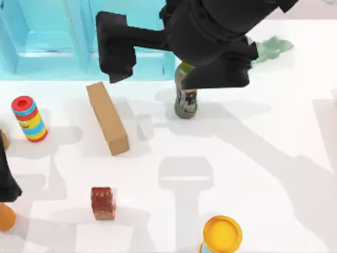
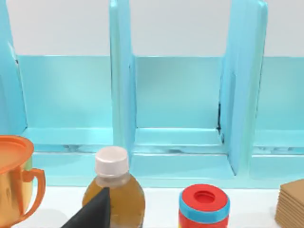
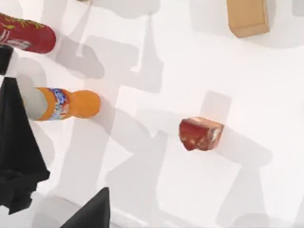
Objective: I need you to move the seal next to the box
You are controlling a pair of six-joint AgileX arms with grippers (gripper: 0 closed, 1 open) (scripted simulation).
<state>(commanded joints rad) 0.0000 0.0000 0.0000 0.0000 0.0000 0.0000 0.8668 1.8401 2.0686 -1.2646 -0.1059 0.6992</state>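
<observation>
The seal is a small glossy reddish-brown block on the white table, front left of centre, also seen from above as the seal. The box, a long tan cuboid, lies farther back, well apart from it; one end of the box shows in the right wrist view. My right gripper hangs high over the back of the table, beyond the box, open and empty, with both dark fingers showing. My left arm is parked at the left edge, its gripper open, one fingertip visible.
A blue shelf runs along the back left. A striped red can stands at the left and a grey-green bottle under my right arm. A yellow-lidded tub is at the front. An orange cup and amber bottle stand near my left gripper.
</observation>
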